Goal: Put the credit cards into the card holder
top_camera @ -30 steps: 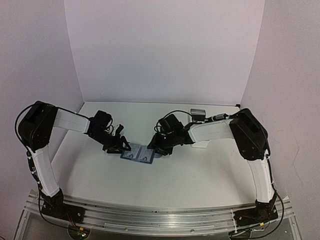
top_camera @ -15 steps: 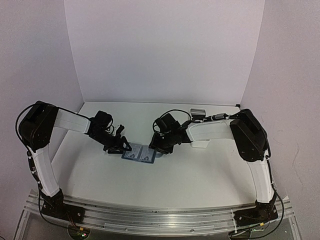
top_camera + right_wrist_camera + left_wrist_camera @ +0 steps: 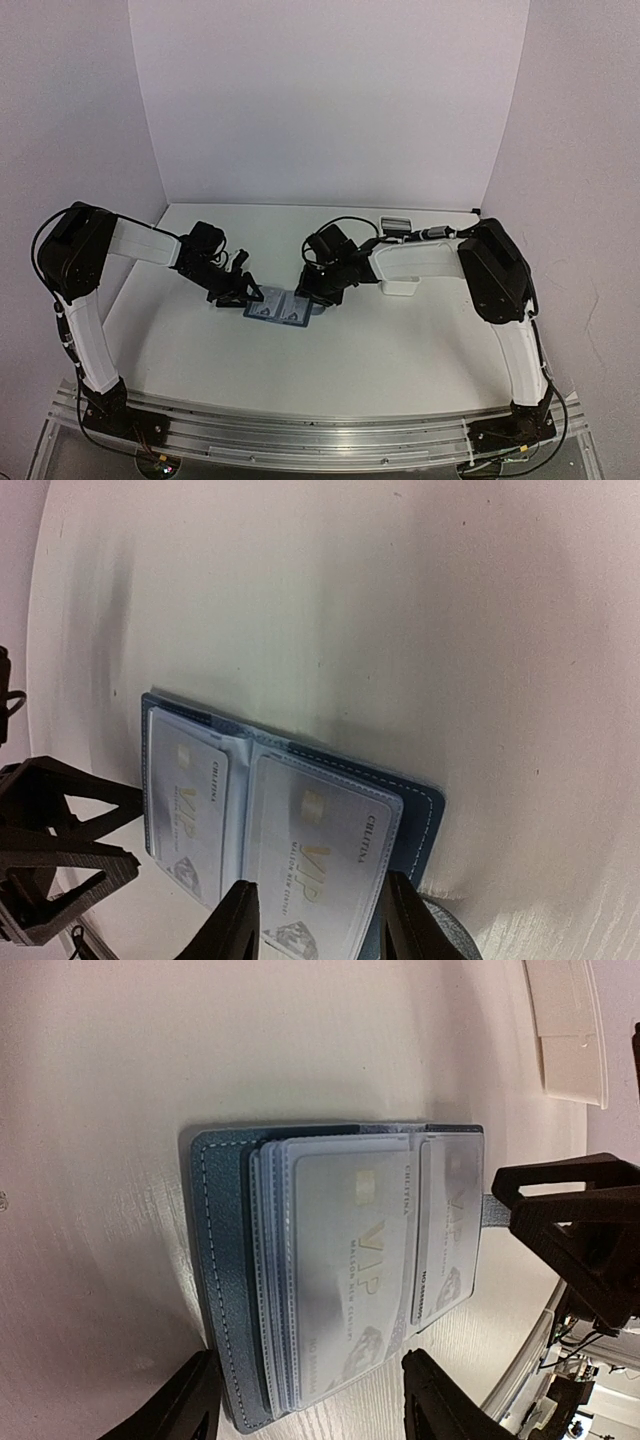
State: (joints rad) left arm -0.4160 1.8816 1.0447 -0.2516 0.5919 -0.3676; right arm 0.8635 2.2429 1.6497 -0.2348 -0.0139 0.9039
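The dark-blue card holder [image 3: 278, 311] lies open and flat on the table between my two grippers. Two pale "VIP" credit cards sit in its clear sleeves: in the left wrist view, one [image 3: 350, 1260] on the near stack of sleeves and one [image 3: 450, 1220] on the far page. The blue cover [image 3: 225, 1260] shows along the edge. My left gripper [image 3: 238, 292] is open, with its fingertips on either side of the holder's left end [image 3: 315, 1410]. My right gripper [image 3: 312, 296] is open over the holder's right end [image 3: 320, 925], above the right-hand card [image 3: 320, 850]; the other card [image 3: 185, 800] lies beyond it.
A long white tray [image 3: 401, 287] sits under my right forearm and also shows in the left wrist view [image 3: 570, 1030]. A small grey object [image 3: 396, 222] stands near the back wall. White walls close the table at back and sides.
My right wrist has shifted slightly to the left, closer over the holder. The left arm and the holder have not visibly moved.
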